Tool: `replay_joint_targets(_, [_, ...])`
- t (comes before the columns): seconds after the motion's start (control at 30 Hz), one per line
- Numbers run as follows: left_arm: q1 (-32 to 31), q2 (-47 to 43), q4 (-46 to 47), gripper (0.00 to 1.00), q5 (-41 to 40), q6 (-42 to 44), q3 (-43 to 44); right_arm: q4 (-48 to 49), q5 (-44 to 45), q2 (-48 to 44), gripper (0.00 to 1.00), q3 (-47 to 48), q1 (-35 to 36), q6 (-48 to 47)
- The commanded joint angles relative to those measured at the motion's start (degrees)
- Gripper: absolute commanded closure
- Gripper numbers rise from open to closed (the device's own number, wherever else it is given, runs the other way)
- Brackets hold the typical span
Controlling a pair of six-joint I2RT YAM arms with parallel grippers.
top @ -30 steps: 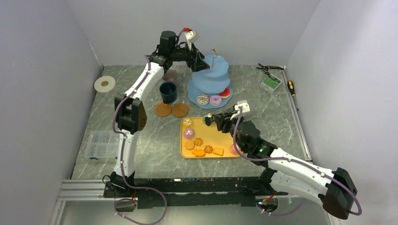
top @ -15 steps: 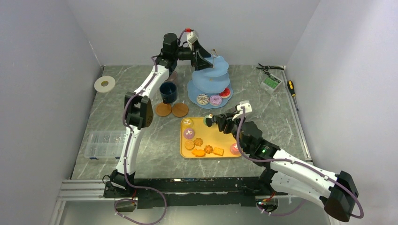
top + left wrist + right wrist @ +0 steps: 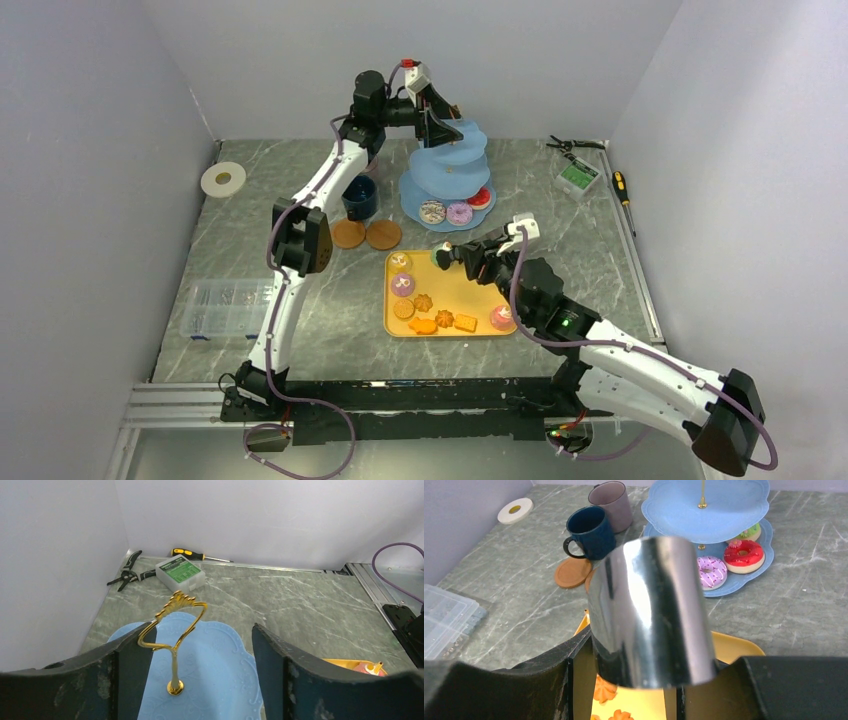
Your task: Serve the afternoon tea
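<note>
Left gripper (image 3: 201,635) gapes empty astride the gold handle (image 3: 180,600) of the light-blue stand (image 3: 222,662); right gripper (image 3: 651,672), on that stand's near side, clamps a shiny metal strip (image 3: 649,610).

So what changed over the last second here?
The left pincer swung right from beside the light-blue stand to above its top tier, and it is open, with its fingers flanking the gold handle. The right pincer, shut on a shiny metal strip, hardly moved over the yellow tray. The dark-blue mug, coasters and doughnuts stayed put.
</note>
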Motion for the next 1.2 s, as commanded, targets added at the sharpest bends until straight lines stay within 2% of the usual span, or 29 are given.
replay_joint_targets(0.0, [-0.02, -0.61, 3.36, 0.27, -1.54, -1.38, 1.04, 2.02, -0.80, -1.12, 0.68, 2.89, -0.12, 0.97])
replay_joint_targets(0.23, [-0.14, -1.16, 4.78, 0.42, -6.73, -0.35, 0.46, 2.20, -1.31, -0.88, 0.68, 2.67, -0.10, 1.37])
replay_joint_targets(0.73, [-0.98, -1.18, 4.09, 0.54, -7.85, 0.96, 1.91, 1.89, -0.85, -1.89, 0.70, 1.73, -0.16, 1.76])
replay_joint_targets(0.9, [-1.32, -2.58, 5.22, 0.73, -8.31, 1.57, 0.33, 1.89, -0.96, -1.81, 0.70, 1.62, -0.11, 1.83])
replay_joint_targets(1.17, [-1.64, -6.07, 6.55, 0.74, -10.50, 3.21, -4.40, 1.65, -0.46, -2.41, 0.71, 1.15, -0.13, 2.04])
